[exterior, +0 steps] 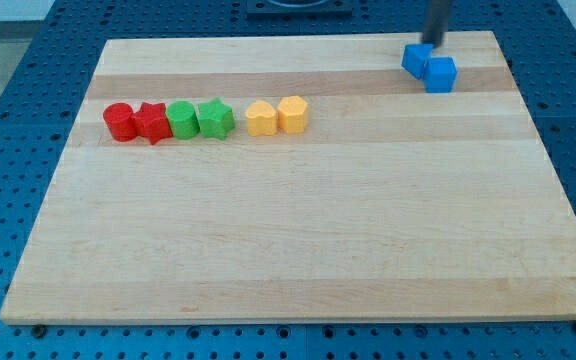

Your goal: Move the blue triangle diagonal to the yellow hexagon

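Note:
Two blue blocks touch each other at the view's top right. The upper left one (417, 58) looks like the triangle, and the lower right one (440, 74) looks like a cube. My tip (432, 45) is at the top edge of the upper left blue block, seemingly touching it. Two yellow blocks sit side by side in the upper middle of the board. The right one (293, 113) looks like the hexagon, and the shape of the left one (260, 118) is unclear. The blue blocks are far to the right of the yellow ones and a little higher.
A row of blocks lies left of the yellow ones: a red cylinder (119, 121), a red star (152, 122), a green cylinder (182, 119) and a green star (214, 118). The wooden board's top edge (368, 38) runs just above the blue blocks.

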`<state>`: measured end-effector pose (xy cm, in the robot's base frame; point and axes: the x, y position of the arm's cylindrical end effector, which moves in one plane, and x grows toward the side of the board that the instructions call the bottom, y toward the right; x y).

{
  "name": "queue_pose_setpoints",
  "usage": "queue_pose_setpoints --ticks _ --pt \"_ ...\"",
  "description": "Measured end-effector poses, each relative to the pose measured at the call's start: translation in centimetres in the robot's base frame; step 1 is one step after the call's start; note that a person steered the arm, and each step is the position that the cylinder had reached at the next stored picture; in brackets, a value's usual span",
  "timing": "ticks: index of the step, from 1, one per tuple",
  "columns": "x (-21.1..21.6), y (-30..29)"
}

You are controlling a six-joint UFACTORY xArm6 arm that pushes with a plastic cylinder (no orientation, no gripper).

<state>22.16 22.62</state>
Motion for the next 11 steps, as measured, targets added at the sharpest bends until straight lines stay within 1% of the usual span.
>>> queue_pose_setpoints --ticks 1,2,3,5,7,11 --pt "0.4 3.0" --pt "1.6 -0.6" --pt "2.3 -2.5" --pt "2.4 -6.5" --pt "5.0 -6.7" --pt "5.1 -14.4"
